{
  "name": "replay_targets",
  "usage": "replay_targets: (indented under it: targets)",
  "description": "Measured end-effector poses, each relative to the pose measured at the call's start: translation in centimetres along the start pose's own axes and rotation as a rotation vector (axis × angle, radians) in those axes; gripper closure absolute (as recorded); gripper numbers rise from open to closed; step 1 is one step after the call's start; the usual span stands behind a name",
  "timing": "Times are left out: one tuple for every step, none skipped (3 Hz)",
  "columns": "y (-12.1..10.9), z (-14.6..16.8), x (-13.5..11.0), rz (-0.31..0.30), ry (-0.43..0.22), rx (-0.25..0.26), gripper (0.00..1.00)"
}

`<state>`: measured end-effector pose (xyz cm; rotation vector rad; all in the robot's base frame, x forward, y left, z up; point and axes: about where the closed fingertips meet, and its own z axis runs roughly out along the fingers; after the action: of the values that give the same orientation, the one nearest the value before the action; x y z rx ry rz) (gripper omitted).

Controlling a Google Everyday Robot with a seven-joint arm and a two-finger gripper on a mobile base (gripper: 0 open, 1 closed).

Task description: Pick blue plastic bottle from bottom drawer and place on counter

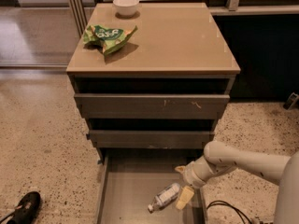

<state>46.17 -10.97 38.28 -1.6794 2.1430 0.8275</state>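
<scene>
The blue plastic bottle lies on its side on the floor of the pulled-out bottom drawer, white cap toward the front left. My gripper is low in the drawer at the bottle's right end. Its fingers are spread apart, one tan fingertip beside the bottle's base and the other above it near the drawer's back. The bottle is not held. The tan counter tops the cabinet.
A green snack bag and a white bowl sit on the counter at the back left. The two upper drawers stand slightly open. A black shoe is on the floor at lower left. A cable lies at lower right.
</scene>
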Motion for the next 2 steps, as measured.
replay_targets:
  targets:
    - [-0.02, 0.03, 0.03, 0.001, -0.001, 0.003, 0.0]
    - [-0.4, 0.74, 0.07, 0.019, 0.028, 0.049, 0.0]
